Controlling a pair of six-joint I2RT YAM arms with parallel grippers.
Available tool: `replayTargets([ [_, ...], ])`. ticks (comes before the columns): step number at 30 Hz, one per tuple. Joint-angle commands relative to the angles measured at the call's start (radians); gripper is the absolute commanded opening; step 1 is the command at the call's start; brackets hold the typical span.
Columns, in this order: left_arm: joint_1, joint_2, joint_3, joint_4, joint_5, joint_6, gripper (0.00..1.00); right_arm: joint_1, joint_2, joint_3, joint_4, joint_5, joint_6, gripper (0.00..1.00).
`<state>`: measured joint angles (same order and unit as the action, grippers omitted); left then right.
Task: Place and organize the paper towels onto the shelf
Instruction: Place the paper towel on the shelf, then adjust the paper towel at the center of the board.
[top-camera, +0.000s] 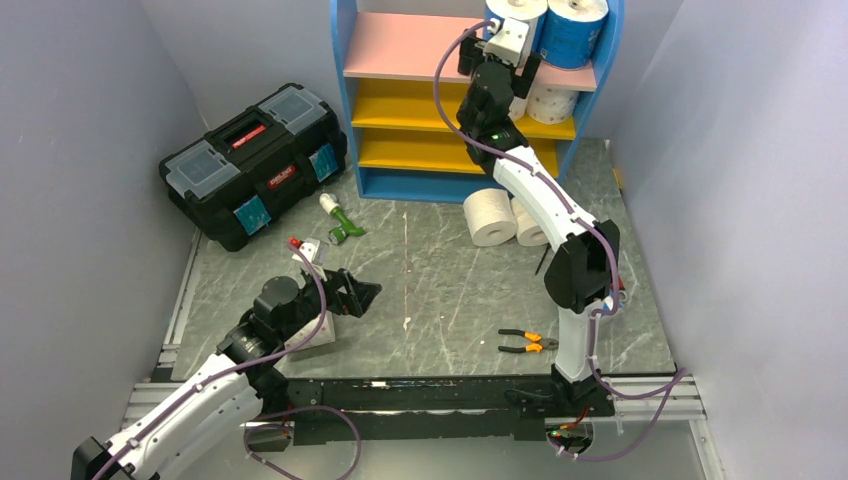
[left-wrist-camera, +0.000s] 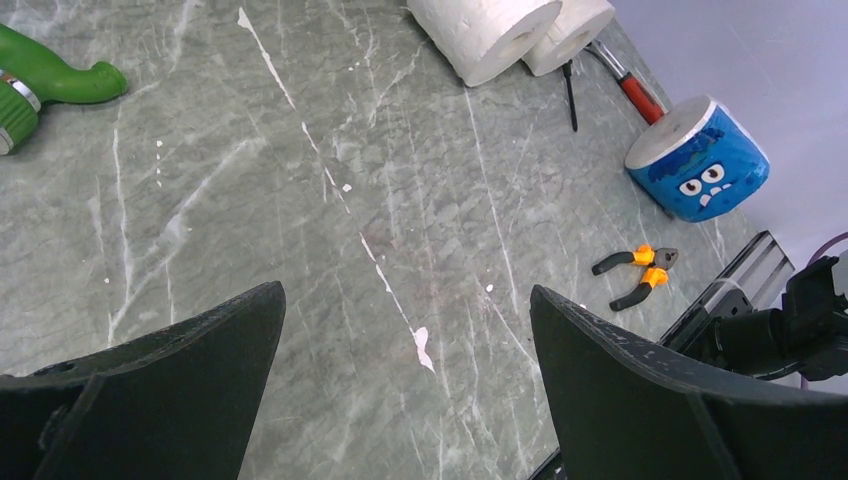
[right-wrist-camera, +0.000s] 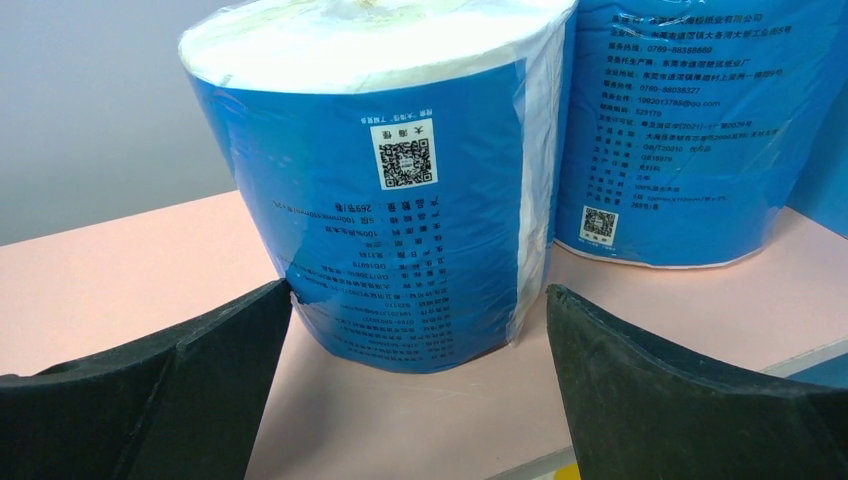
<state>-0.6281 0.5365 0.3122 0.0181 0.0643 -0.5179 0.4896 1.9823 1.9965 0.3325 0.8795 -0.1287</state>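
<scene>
A blue roll (right-wrist-camera: 400, 200), glossy-wrapped with a printed label, is stood upright on the shelf's (top-camera: 345, 120) pink board (right-wrist-camera: 130, 280), between the wide-open jaws of the right gripper (right-wrist-camera: 418, 295). Release is judged in hand. A straight withdrawal is called for next, then the white rolls (top-camera: 490, 215) on the table (left-wrist-camera: 300, 200) are to be fetched. The left gripper (left-wrist-camera: 408, 295) is open and empty.

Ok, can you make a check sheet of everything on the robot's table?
Surface: grey marbled table, white scuffs.
Job's things: two blue rolls on the shelf's pink board, dotted roll below; two white rolls and a face-printed blue roll on the table.
Clutter: toolbox, pliers, screwdriver, green thing.
Grippers: left gripper open, empty; right gripper open around one of the blue rolls.
Cables: purple cables along both arms.
Surroundings: plain grey walls.
</scene>
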Motion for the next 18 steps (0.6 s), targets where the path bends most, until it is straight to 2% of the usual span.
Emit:
replayTargets([
  [1,-0.004,-0.028,0.011,0.025,0.017,-0.017,0.99,0.021,-0.100,-0.026,0.014,0.003,-0.022,1.00],
  [5,-0.003,-0.059,0.008,0.008,0.017,-0.028,0.99,0.065,-0.173,-0.050,-0.018,0.017,-0.037,1.00],
  [8,-0.003,-0.101,0.008,-0.016,-0.003,-0.037,0.99,0.093,-0.241,-0.064,-0.102,0.005,0.005,1.00],
  [12,-0.003,-0.157,0.003,-0.054,-0.029,-0.040,0.99,0.108,-0.333,-0.061,-0.281,-0.078,0.121,1.00],
  [18,-0.004,-0.182,0.031,-0.088,-0.052,-0.050,0.99,0.104,-0.494,-0.064,-0.560,-0.265,0.380,1.00],
])
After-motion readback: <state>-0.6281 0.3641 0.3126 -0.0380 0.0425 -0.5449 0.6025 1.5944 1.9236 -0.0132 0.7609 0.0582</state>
